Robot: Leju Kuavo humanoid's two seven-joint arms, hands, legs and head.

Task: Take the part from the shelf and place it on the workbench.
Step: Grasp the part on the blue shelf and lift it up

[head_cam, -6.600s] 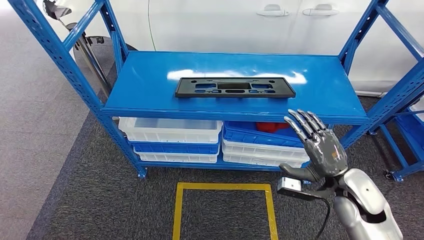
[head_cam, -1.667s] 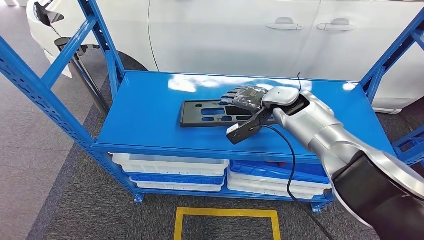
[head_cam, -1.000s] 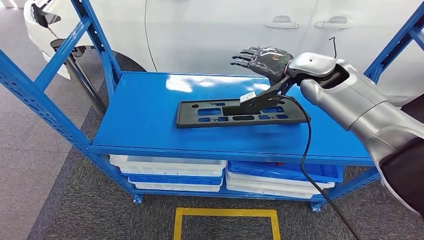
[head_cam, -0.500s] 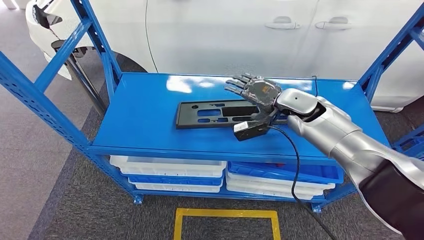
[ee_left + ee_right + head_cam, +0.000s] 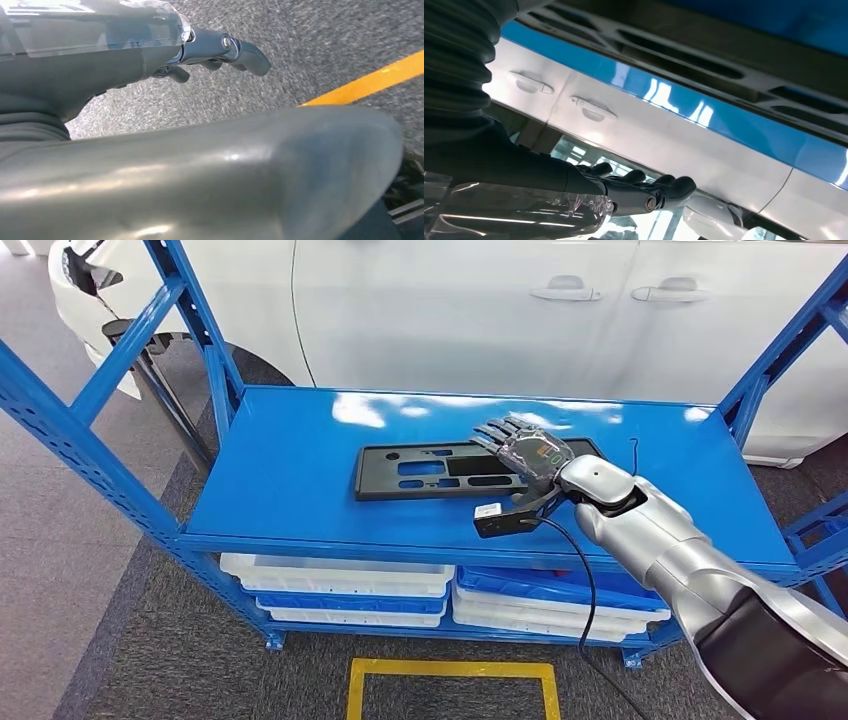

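Part [image 5: 440, 469] flat on shelf [image 5: 290, 470]; car [image 5: 450, 310] behind.

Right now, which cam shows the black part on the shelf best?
Head view: the whole black part lies flat on the blue shelf, the right hand over its right end. Right wrist view catches a close slice of it. Left wrist view faces the floor.

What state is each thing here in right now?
Black part: lying flat on the blue shelf, not lifted.
Right hand: fingers spread, over the part's right end, grip not visible.
Left hand: hanging over the floor, fingers open, holding nothing.
White bins: stacked underneath.
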